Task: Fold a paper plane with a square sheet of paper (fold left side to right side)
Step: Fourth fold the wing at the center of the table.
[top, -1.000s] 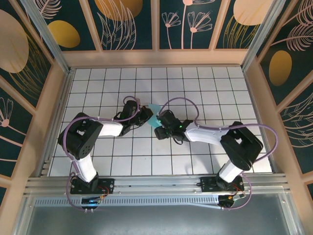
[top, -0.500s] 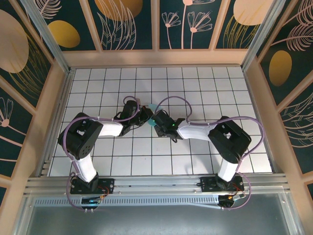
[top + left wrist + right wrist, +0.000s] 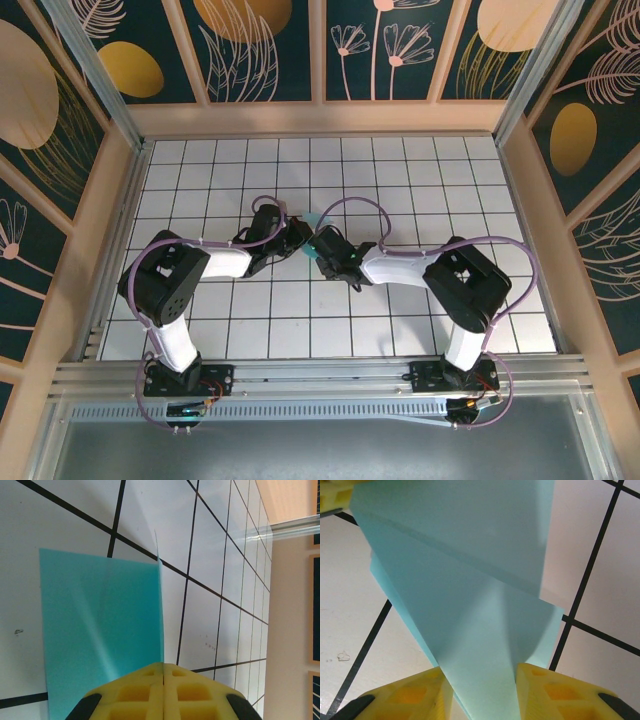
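Observation:
The turquoise square sheet of paper (image 3: 318, 220) is lifted off the white grid table between the two grippers near the middle. In the left wrist view the sheet (image 3: 100, 630) hangs as a flat panel, and its right edge runs into my left gripper (image 3: 163, 667), whose yellow fingers are pressed together on it. My left gripper (image 3: 303, 232) comes in from the left. In the right wrist view a creased, tented fold of the sheet (image 3: 470, 580) passes between the fingers (image 3: 555, 690) of my right gripper (image 3: 482, 692), which stand apart around it. My right gripper (image 3: 320, 246) sits around the lower part of the paper.
The white grid table (image 3: 400, 170) has free tiles on all sides of the arms. Wooden walls (image 3: 535, 200) enclose it left, right and back. An aluminium rail (image 3: 320, 375) with both arm bases runs along the near edge.
The right arm has reached further left toward the paper, and its jaws have narrowed around the fold. The left arm has stayed put, holding the sheet.

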Tool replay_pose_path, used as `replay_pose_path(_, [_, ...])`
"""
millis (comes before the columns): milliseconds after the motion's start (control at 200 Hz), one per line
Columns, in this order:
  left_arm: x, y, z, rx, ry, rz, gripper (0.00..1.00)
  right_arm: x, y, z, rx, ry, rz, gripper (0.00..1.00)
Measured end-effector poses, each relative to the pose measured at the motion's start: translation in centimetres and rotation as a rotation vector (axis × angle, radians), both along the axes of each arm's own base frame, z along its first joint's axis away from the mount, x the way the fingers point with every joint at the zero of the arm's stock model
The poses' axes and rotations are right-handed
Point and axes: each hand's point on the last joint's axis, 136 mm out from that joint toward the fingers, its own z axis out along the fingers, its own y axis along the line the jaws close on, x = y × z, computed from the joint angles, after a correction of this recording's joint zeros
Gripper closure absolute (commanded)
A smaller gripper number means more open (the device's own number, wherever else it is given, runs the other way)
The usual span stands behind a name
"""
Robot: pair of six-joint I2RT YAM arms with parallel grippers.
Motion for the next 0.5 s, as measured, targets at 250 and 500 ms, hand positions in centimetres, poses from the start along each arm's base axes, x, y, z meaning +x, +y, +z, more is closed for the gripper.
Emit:
replay_pose_path(250, [-0.1, 0.4, 0.0, 0.034, -0.006, 0.0, 0.75, -0.1, 0.1, 0.0, -0.008, -0.009, 0.002, 0.68])
replay_pose_path(500, [0.3, 1.4, 2.9, 0.061, -0.066, 0.01, 0.55, -0.2, -0.2, -0.9, -0.032, 0.005, 0.0, 0.72])
